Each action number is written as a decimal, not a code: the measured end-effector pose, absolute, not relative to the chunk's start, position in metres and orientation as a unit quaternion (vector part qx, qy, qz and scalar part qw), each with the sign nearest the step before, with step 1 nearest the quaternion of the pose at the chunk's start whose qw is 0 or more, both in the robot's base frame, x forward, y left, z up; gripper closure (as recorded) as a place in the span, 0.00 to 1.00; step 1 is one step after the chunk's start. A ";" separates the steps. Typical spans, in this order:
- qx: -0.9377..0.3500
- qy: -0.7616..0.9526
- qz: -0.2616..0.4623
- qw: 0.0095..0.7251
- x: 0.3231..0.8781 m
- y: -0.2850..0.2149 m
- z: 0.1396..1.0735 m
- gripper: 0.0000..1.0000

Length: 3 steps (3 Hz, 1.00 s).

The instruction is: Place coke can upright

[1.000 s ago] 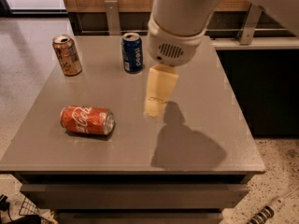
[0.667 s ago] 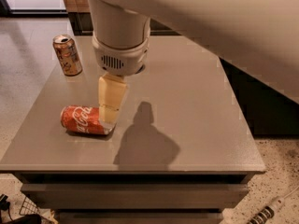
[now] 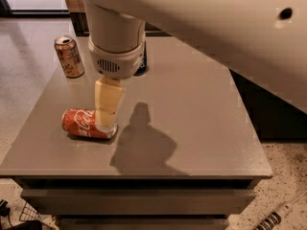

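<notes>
The coke can (image 3: 82,123) is red-orange with white script. It lies on its side on the grey table (image 3: 201,109), near the front left, with its silver end facing right. My gripper (image 3: 105,121) is cream-coloured and hangs down from the white wrist (image 3: 116,47). Its tip is at the can's right end, touching or just over it. The tip hides part of that end.
A brown-and-gold patterned can (image 3: 69,56) stands upright at the table's back left. A dark blue can (image 3: 142,63) stands behind my wrist, mostly hidden. My large white arm fills the top right. The table's front edge is close below the coke can.
My gripper has moved left and down from the middle of the table to the coke can's right end. The wrist now hides most of the blue can. The cans have not moved.
</notes>
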<state>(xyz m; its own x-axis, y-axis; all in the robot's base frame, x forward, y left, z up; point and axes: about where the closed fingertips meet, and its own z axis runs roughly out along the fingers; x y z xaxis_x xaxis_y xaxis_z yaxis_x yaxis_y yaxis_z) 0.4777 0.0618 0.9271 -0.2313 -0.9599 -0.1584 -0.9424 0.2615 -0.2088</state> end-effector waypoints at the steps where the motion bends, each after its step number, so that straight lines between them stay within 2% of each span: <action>1: -0.628 0.768 0.008 0.126 0.485 0.098 0.900 0.00; 3: -0.649 0.751 0.033 0.113 0.485 0.142 0.874 0.00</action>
